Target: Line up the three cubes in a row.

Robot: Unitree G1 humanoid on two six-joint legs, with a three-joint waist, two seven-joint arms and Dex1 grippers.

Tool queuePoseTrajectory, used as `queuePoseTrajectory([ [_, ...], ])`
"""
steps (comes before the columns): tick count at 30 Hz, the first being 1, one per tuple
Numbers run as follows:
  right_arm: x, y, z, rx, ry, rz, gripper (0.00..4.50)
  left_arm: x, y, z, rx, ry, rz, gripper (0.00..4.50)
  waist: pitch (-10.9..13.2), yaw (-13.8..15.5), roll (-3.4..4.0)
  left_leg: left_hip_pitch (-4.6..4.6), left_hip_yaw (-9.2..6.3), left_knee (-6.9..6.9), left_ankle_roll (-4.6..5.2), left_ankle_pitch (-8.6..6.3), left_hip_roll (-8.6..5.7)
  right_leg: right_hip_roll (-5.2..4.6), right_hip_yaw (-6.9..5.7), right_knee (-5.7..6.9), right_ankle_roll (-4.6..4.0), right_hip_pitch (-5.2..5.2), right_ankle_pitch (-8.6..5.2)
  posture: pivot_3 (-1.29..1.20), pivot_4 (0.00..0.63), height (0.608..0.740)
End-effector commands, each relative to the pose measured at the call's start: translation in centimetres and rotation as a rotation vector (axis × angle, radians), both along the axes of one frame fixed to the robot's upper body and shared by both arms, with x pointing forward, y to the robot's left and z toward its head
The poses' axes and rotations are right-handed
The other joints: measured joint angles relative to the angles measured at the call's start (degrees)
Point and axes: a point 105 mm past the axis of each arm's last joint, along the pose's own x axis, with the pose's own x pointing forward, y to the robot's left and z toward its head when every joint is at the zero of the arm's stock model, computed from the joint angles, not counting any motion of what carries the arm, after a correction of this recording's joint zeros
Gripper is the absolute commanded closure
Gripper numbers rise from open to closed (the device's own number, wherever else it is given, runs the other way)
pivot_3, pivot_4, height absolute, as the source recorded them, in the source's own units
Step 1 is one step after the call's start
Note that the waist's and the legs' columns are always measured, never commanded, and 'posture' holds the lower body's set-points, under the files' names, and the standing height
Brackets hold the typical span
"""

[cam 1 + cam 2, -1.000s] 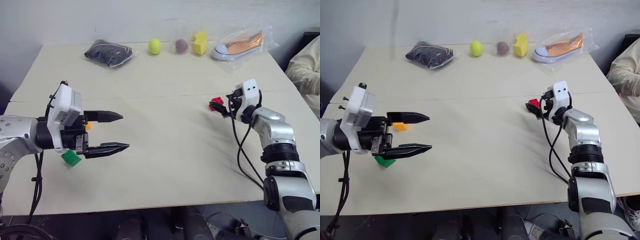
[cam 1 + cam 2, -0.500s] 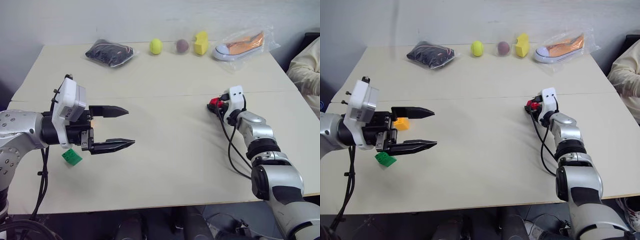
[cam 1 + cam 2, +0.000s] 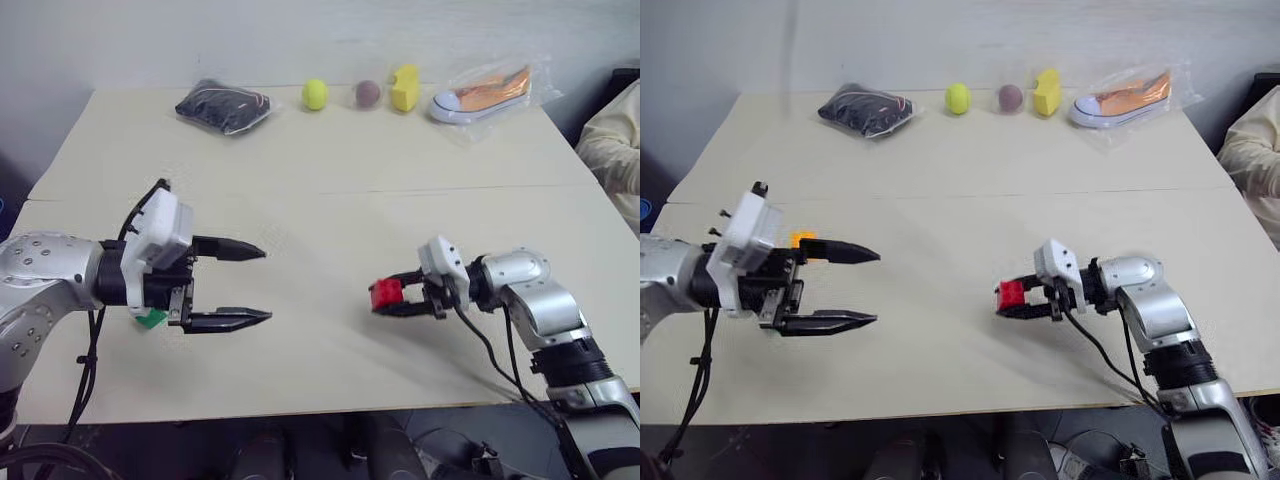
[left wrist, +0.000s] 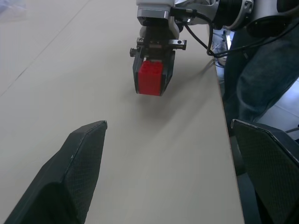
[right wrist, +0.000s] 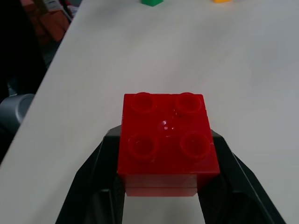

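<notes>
Gripping the red cube [image 3: 385, 294] between its two black fingers, the right gripper [image 3: 397, 298] now sits low and right of centre in the head views, just above the table [image 3: 330, 170]; a second ago it was at the right-hand middle of the frame, closing on that cube where it lay. That means the pick-up looks done and the red cube is being carried leftward, toward the other two. The left gripper [image 3: 245, 284], at lower left, holds its fingers wide apart with nothing between them, much as before. Behind it lie the green cube [image 3: 150, 319] and the orange cube [image 3: 801, 239], close together. That makes three cubes: one red, one green, one orange. Along the top edge sit one dark bag [image 3: 222, 104], two balls [image 3: 315, 94], one yellow block [image 3: 405, 88] and one wrapped shoe [image 3: 486, 90]. A sleeve [image 3: 612, 150] shows at far right.
</notes>
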Motion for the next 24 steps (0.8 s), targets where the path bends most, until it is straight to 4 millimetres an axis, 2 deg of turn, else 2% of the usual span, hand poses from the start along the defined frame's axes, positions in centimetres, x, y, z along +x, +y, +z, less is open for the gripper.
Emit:
queuePoseTrajectory([
  [1, -0.8, 0.3, -0.2, -0.035, -0.045, 0.065, 2.97, -0.7, -0.4, 0.1, 0.024, -0.032, -0.039, 0.00, 0.0, -0.1, 0.00, 0.01, 0.00, 0.00, -0.01, 0.00, 0.00, 0.01, 0.00, 0.01, -0.01, 0.00, 0.00, 0.00, 0.150, 0.740],
  [9, -0.1, 0.6, -3.1, -0.096, -0.068, 0.054, 2.97, -0.8, -0.4, -0.4, 0.049, -0.039, -0.045, 0.00, 0.0, -0.1, 0.00, 0.00, 0.04, 0.00, 0.00, 0.01, 0.00, 0.01, 0.01, 0.00, -0.02, -0.02, -0.01, 0.00, 0.150, 0.740],
  [16, 0.0, 0.7, -4.0, -0.109, -0.069, 0.053, 2.97, -0.8, -0.6, -0.3, 0.043, -0.041, -0.042, 0.00, 0.0, 0.0, 0.00, 0.00, 0.02, 0.02, 0.02, 0.03, -0.02, -0.03, 0.01, 0.02, -0.02, -0.02, -0.01, 0.00, 0.150, 0.740],
  [20, -0.1, 0.7, -3.7, -0.105, -0.074, 0.047, 1.68, -0.7, -0.5, -0.3, 0.038, -0.037, -0.027, 0.00, 0.0, -0.1, 0.00, 0.00, 0.02, 0.02, 0.02, 0.03, -0.02, -0.03, 0.01, 0.02, -0.02, -0.02, -0.01, 0.00, 0.150, 0.740],
  [24, -0.7, 0.3, -1.5, -0.066, -0.069, 0.058, 0.28, -0.2, 0.7, -0.4, 0.012, -0.033, 0.080, 0.00, 0.0, 0.0, 0.00, -0.01, 0.01, 0.02, 0.02, 0.02, -0.01, -0.03, 0.01, 0.02, -0.02, -0.02, -0.01, 0.00, 0.150, 0.740],
])
